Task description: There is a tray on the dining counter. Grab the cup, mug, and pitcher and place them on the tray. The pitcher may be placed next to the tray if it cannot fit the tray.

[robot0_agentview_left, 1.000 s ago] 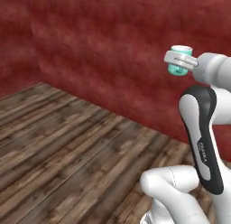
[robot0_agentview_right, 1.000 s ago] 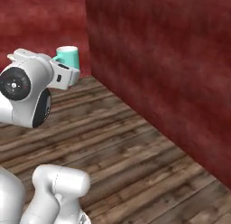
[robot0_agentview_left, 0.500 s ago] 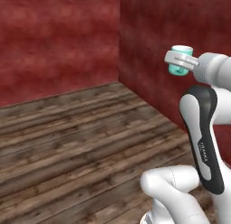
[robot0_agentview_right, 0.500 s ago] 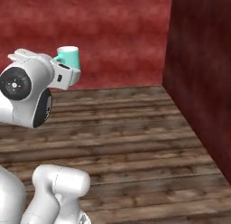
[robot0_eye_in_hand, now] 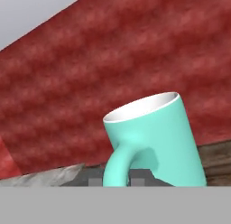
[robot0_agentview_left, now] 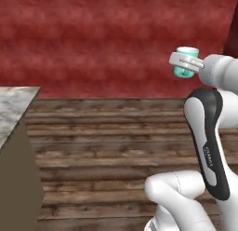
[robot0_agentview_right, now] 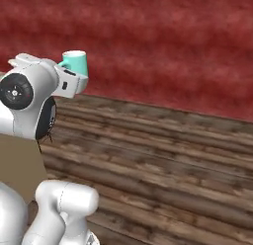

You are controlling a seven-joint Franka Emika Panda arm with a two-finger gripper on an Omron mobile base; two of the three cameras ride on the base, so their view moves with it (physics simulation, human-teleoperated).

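My gripper [robot0_agentview_left: 187,63] is raised high in front of a red wall, shut on the handle of the mug [robot0_agentview_left: 186,53], a small teal one that stays upright. The right base view has the mug [robot0_agentview_right: 75,61] just above the white hand of the gripper [robot0_agentview_right: 74,76]. Close up in the hand view, the mug [robot0_eye_in_hand: 153,133] leans slightly, pale inside, its handle down between the fingertips of the gripper [robot0_eye_in_hand: 116,178]. A corner of the marble-topped dining counter [robot0_agentview_left: 14,104] enters at the left. The tray, cup and pitcher are out of view.
A red wall [robot0_agentview_left: 116,44] spans the background, with a wood plank floor [robot0_agentview_left: 107,137] below it. The counter's tan base [robot0_agentview_right: 17,162] sits behind the arm at the left of the right base view. A sliver of marble [robot0_eye_in_hand: 49,177] shows low left in the hand view.
The whole picture has swept sideways as the base turns: the wall corner slid off to the right and the counter corner came in at the left. Arm and mug hold the same pose.
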